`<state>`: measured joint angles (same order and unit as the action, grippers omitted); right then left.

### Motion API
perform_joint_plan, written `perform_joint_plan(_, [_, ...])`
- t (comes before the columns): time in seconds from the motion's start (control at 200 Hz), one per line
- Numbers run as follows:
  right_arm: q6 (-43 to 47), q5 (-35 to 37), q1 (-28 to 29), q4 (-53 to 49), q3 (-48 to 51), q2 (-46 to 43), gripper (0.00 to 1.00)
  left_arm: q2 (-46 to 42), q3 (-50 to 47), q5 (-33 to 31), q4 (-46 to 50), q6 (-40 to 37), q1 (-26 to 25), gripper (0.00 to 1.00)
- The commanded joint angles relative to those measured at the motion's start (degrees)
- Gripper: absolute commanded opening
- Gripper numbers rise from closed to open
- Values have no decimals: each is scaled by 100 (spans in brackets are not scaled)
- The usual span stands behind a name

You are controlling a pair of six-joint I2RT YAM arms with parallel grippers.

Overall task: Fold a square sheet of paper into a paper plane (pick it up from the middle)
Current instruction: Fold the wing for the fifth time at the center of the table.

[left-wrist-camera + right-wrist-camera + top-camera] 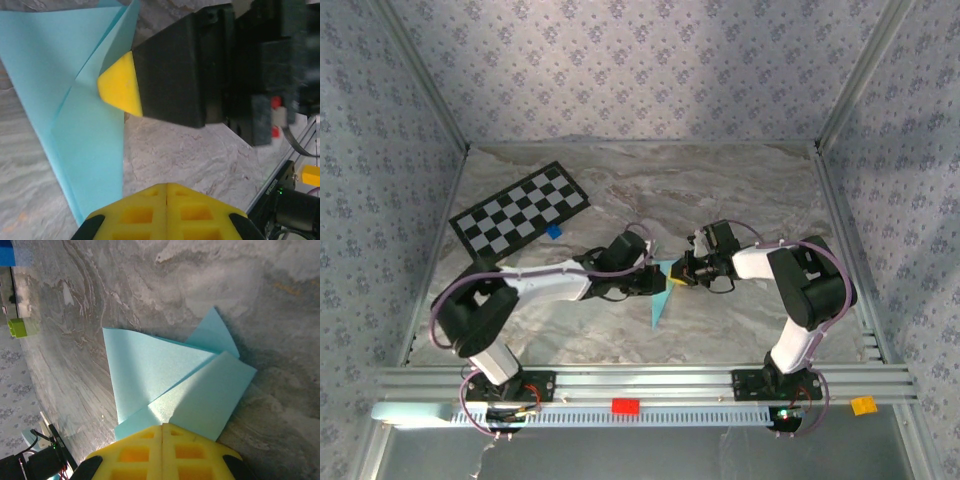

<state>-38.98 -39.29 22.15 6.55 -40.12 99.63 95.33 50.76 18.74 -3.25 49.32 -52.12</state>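
Aluminium rail, marbled tabletop, folded paper, floral-papered walls

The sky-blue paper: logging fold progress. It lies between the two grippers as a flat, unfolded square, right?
Not unfolded. The sky-blue paper lies between the left gripper and right gripper folded, overlapping flaps tapering to a point; the right wrist view shows it.
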Motion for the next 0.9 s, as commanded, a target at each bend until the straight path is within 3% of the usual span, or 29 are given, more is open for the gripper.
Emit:
perform_joint_plan(0.0, [-92,711,-16,-200,176,73,4,363,112,147,154,68,0,4])
perform_joint_plan(0.485, [251,324,-127,-661,-310,-699,9,961,-673,-229,7,290,-352,0])
perform_joint_plan(0.745, [257,369,-47,-533,-270,-269,8,986,-524,-379,295,148,-352,0])
perform_joint_plan(0.895, [251,408,-354,-322,-156,-8,8,979,-524,-402,320,148,-363,0])
